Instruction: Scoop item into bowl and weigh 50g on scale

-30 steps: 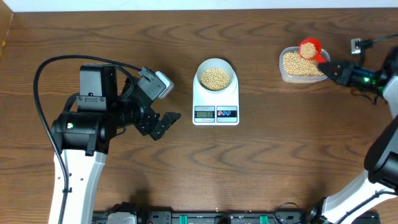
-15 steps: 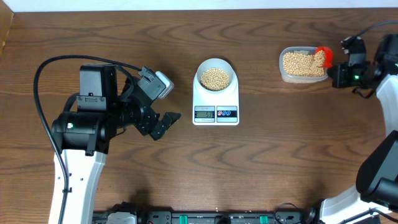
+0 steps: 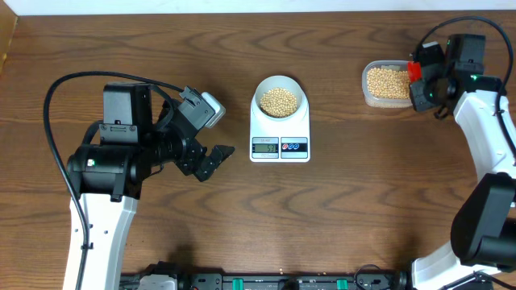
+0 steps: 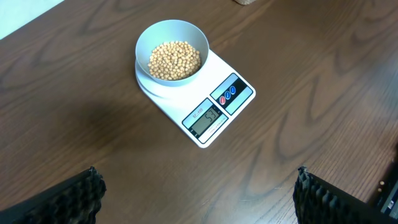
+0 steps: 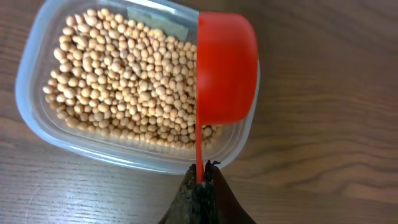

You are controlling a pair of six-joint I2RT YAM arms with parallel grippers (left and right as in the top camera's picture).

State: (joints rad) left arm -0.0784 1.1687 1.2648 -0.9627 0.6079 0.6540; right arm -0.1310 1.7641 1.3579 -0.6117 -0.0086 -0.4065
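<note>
The pale bowl (image 3: 280, 98) holds tan beans (image 3: 280, 101) and stands on the white scale (image 3: 280, 137). It also shows in the left wrist view (image 4: 172, 50), where the scale (image 4: 205, 106) has a lit display (image 4: 204, 118). My right gripper (image 3: 422, 84) is shut on the thin handle of a red scoop (image 5: 225, 65). The scoop is turned on its side over the right end of the clear tub (image 5: 37, 68) of beans (image 5: 124, 87). My left gripper (image 3: 216, 161) is open and empty, left of the scale, with its fingertips (image 4: 199, 193) wide apart.
The clear tub (image 3: 389, 84) sits at the far right of the table. A black cable (image 3: 60, 89) loops over the left arm. The table's far edge (image 3: 242, 10) runs along the top.
My right arm has swung from reaching in from the right to above the tub's right end. The red scoop went from level and full of beans to tipped on its side at the tub's right.
</note>
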